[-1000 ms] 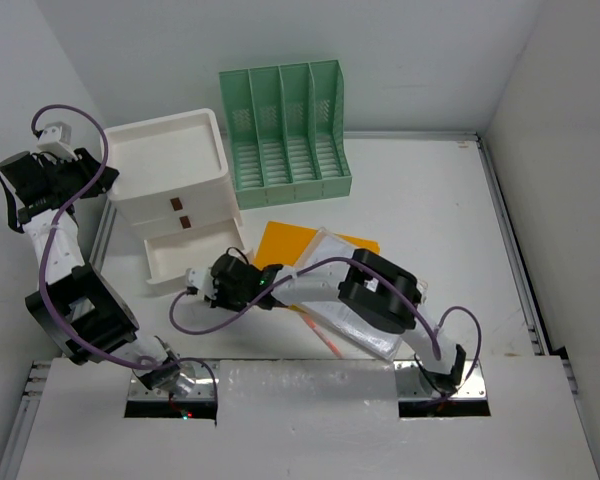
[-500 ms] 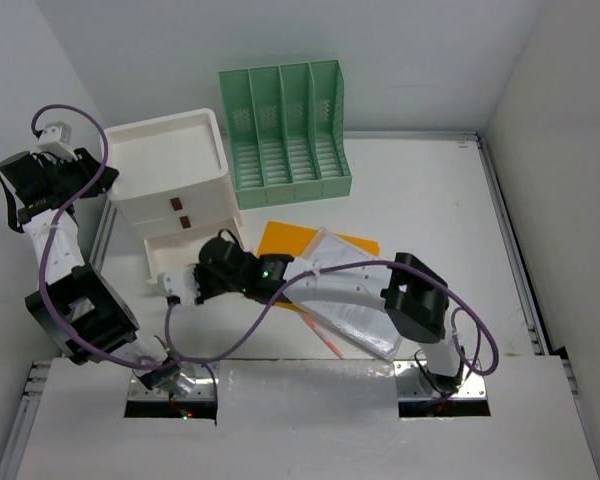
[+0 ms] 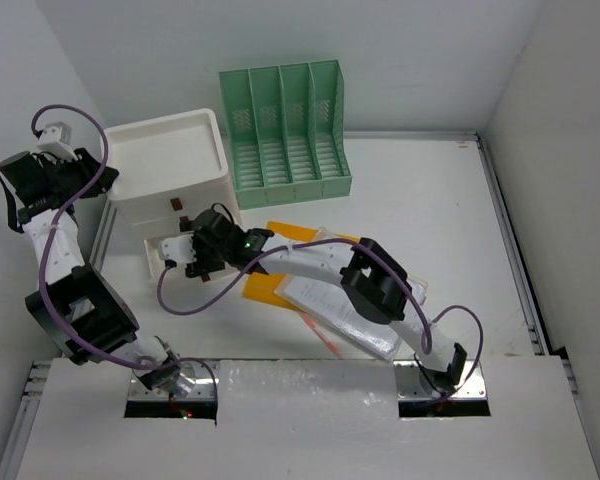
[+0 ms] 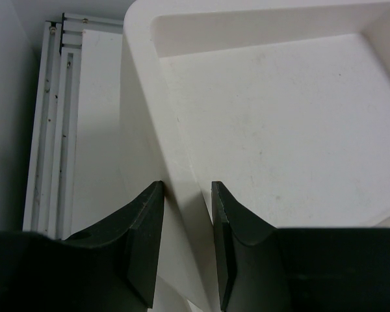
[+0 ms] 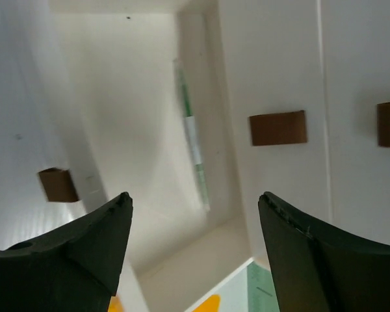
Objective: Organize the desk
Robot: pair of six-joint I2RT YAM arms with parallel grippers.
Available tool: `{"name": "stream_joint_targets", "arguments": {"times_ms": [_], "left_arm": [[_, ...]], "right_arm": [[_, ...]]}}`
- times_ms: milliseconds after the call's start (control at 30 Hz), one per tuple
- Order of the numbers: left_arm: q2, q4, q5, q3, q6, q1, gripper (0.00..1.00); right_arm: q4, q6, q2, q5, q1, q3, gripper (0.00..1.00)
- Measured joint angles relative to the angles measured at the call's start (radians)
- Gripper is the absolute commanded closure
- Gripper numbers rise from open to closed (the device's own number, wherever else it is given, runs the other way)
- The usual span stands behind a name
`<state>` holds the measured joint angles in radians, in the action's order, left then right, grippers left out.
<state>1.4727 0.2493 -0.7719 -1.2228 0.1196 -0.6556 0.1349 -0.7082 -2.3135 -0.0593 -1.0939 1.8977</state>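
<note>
Right hand [image 5: 194,198] has reached the open drawer [image 5: 143,130], pen [image 5: 194,146] inside, papers [image 3: 340,310] to the right.

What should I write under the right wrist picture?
Open right gripper hovers over the open drawer, a green-and-white pen lying inside.

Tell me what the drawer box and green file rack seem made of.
The drawer box looks like matte white plastic: rounded moulded edges, uniform colour. The green file rack is probably moulded plastic too: slotted walls, even mint colour.
</note>
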Motion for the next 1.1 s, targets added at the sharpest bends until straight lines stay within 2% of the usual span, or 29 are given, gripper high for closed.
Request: {"name": "stream_joint_targets", "arguments": {"times_ms": [67, 200, 333, 467, 533, 600, 700, 767, 933, 1100], "left_arm": [[0.0, 0.0, 0.0, 0.0, 0.0, 0.0, 1.0], [0.0, 0.0, -0.001, 0.0, 0.0, 0.0, 1.0], [0.0, 0.0, -0.001, 0.0, 0.003, 0.0, 1.0], [0.0, -0.001, -0.003, 0.0, 0.002, 0.0, 1.0], [0.0, -0.001, -0.003, 0.0, 0.002, 0.0, 1.0], [0.0, -0.001, -0.003, 0.0, 0.002, 0.0, 1.0], [0.0, -0.002, -0.003, 0.0, 0.001, 0.0, 1.0], [0.0, -0.002, -0.003, 0.0, 0.0, 0.0, 1.0], [0.0, -0.004, -0.004, 0.002, -0.002, 0.0, 1.0], [0.0, -0.003, -0.004, 0.002, -0.001, 0.0, 1.0]], "right_arm": [[-0.024, 0.008, 0.024, -0.001, -0.004, -0.056, 0.21], [-0.058, 0.101, 0.185, -0.037, -0.011, -0.244, 0.13], [-0.066, 0.282, 0.447, -0.116, -0.015, -0.418, 0.09], [-0.02, 0.539, 0.678, -0.227, -0.014, -0.586, 0.17], [0.022, 0.678, 0.735, -0.237, -0.01, -0.697, 0.28], [0.064, 0.806, 0.75, -0.23, -0.008, -0.812, 0.38], [0.188, 0.98, 0.735, -0.224, -0.025, -0.979, 0.43], [0.278, 1.056, 0.727, -0.253, -0.066, -1.021, 0.45], [0.348, 1.168, 0.724, -0.303, -0.206, -0.989, 0.5], [0.383, 1.233, 0.649, -0.353, -0.211, -0.932, 0.55]]}}
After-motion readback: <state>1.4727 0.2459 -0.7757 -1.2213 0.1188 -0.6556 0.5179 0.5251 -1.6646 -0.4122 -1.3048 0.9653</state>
